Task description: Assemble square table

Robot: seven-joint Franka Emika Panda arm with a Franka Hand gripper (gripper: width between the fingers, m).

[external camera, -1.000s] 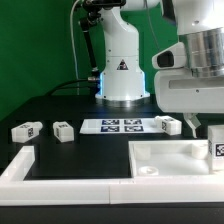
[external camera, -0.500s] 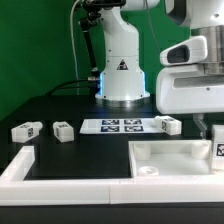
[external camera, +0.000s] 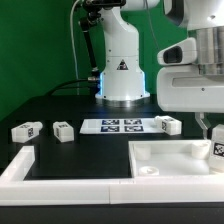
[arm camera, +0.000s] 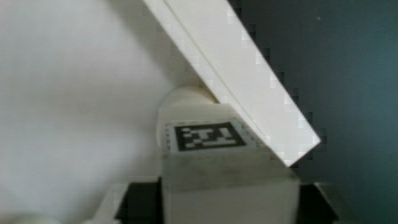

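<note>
One leg point(arm camera: 210, 140) is clamped in the gripper point(external camera: 213, 133) at the tabletop point(external camera: 165, 158) edge. Leg-fitting is judged in hand; next, it must be aligned & seated at a corner.

- Bare black table point(external camera: 85, 150) at centre-left offers open passage.
- The left leg point(external camera: 25, 130), second leg point(external camera: 63, 130), marker board point(external camera: 122, 126) and third leg point(external camera: 166, 124) line the middle.
- The border rail point(external camera: 18, 166) fences the lower left.
- The tabletop point(external camera: 165, 160) fills the lower right.
- The gripper point(external camera: 214, 135), clamped on a fourth leg point(external camera: 218, 150), crowds the right edge.

The marker board point(external camera: 118, 126) lies behind the tabletop point(external camera: 170, 160), a leg point(external camera: 167, 124) beside it.
</note>
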